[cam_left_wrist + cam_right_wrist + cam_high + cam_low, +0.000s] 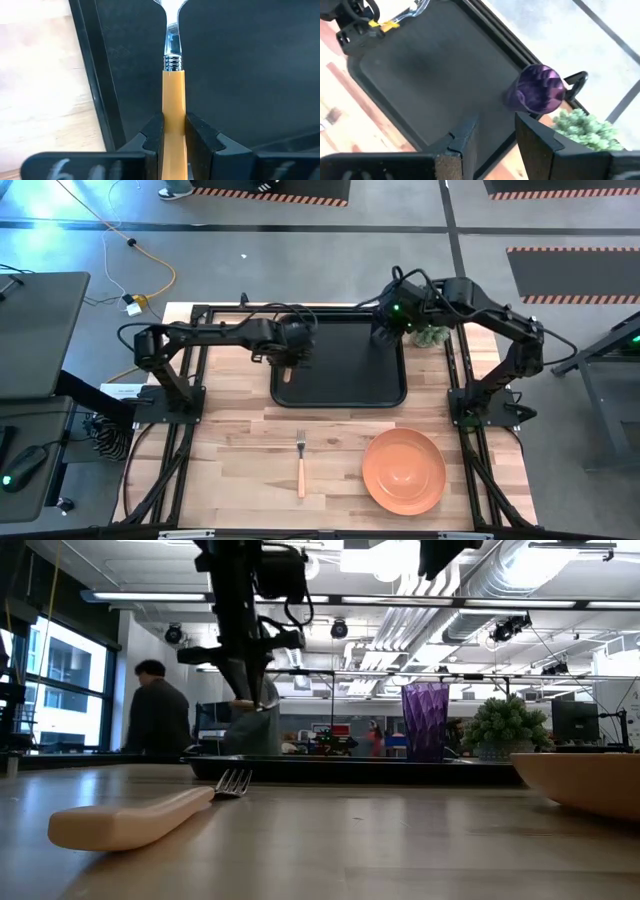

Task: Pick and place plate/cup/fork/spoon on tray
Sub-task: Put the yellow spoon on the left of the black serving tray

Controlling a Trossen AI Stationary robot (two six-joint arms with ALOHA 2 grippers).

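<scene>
Spoon bowl cut off

One fork – one plate

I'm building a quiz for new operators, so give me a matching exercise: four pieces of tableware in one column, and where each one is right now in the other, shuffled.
Things:
1. spoon
2. fork
3. cup
4. plate

Places:
A. lying on the bare wood table, in front of the tray
B. standing on the tray, near its right edge
C. clamped by its orange handle in the left gripper above the tray
D. on the wood table, right of the fork

Pairs: 1-C, 2-A, 3-B, 4-D
</scene>
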